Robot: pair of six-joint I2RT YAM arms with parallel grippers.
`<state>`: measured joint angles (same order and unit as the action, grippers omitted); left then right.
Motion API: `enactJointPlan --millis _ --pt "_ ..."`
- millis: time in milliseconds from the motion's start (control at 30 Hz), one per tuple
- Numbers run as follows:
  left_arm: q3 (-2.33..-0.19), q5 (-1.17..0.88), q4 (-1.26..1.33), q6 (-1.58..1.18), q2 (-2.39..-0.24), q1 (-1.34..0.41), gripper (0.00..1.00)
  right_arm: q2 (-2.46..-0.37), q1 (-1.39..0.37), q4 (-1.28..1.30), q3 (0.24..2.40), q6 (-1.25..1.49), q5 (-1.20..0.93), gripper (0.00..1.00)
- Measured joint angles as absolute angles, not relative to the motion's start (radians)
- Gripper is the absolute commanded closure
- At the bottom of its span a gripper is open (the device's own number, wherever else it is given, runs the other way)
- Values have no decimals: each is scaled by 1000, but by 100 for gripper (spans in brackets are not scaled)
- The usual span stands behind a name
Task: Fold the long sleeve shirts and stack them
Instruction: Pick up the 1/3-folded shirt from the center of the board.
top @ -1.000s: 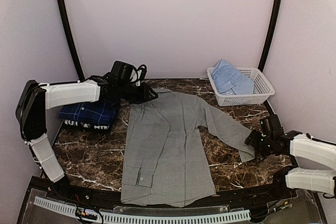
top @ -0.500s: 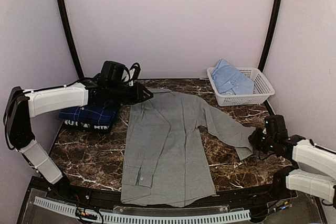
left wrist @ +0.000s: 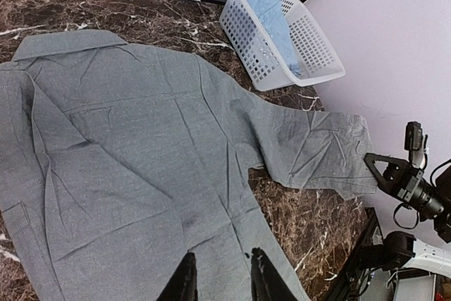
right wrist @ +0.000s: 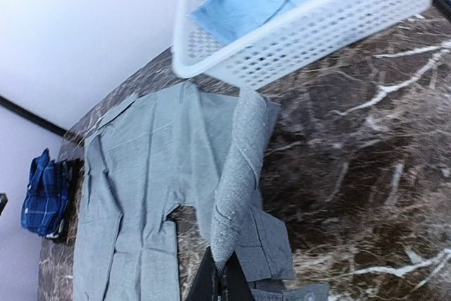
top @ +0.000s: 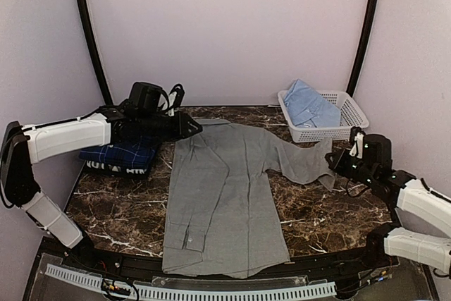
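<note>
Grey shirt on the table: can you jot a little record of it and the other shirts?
Grey button-up cloth shirt: body flat on dark marble table
One sleeve: raised, pinched in right jaws
Left jaws: open, near collar, empty
Navy plaid shirt: folded, far left
Light blue shirt: in white plastic lattice basket

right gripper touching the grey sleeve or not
Touching. The right wrist view shows the sleeve pinched between the right gripper's shut fingers.

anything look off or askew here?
Nothing damaged. The grey shirt has one sleeve held up off the table, pinched in the right gripper. The light blue shirt is heaped crookedly above the basket rim.
</note>
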<state>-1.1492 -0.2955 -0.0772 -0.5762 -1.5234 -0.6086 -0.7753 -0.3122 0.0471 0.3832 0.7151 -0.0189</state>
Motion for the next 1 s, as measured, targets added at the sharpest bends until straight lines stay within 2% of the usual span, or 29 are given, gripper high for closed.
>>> enactJointPlan --millis 233,433,533,667,733,800,1000 --pt "-1137 -301 -86 -577 -1523 -628 75 -995 -522 -69 517 677 -59 100" --pt "-1131 -306 -88 -580 -1523 -638 75 -1295 -707 -176 649 659 -65 99" --pt "-1126 -307 -99 -580 -1523 -638 75 -1450 -767 -201 726 650 -80 85" --pt "-1116 -302 -112 -580 -1521 -638 75 -1603 -827 -211 834 638 -106 60" --pt "-1110 -299 -115 -580 -1518 -638 75 -1645 -854 -212 880 621 -121 52" --pt "-1104 -299 -120 -580 -1515 -639 75 -1662 -871 -211 911 615 -132 49" --pt "-1090 -299 -122 -580 -1508 -642 74 -1645 -878 -192 923 607 -112 51"
